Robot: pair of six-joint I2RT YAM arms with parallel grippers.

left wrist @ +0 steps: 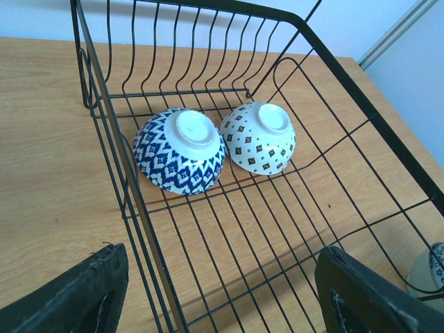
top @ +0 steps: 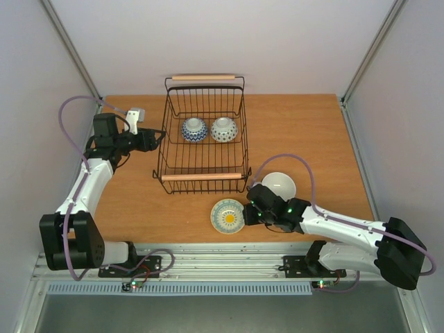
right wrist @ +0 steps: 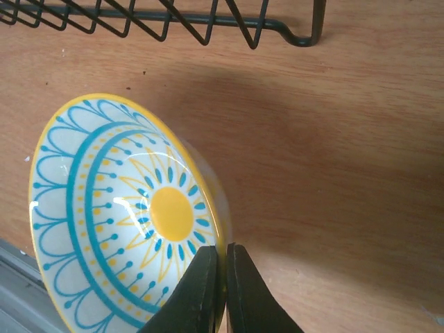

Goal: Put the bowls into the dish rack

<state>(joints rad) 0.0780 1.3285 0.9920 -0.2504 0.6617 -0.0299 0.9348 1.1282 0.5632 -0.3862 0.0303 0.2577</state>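
Observation:
The black wire dish rack (top: 168,149) stands at the table's middle back, also in the left wrist view (left wrist: 326,62). Two bowls lie upside down in it: a blue-patterned bowl (top: 194,130) (left wrist: 179,152) and a pale dotted bowl (top: 223,129) (left wrist: 260,139). My right gripper (top: 245,214) (right wrist: 223,260) is shut on the rim of the yellow-and-teal bowl (top: 227,216) (right wrist: 125,215), in front of the rack. A plain pale bowl (top: 278,184) sits upright just behind my right wrist. My left gripper (top: 158,138) (left wrist: 218,291) is open and empty at the rack's left wall.
The rack has wooden bar handles at the back (top: 203,77) and front (top: 202,177). The rack's front bottom edge (right wrist: 208,28) runs across the top of the right wrist view. The table's near edge (top: 229,244) lies just in front of the yellow-and-teal bowl.

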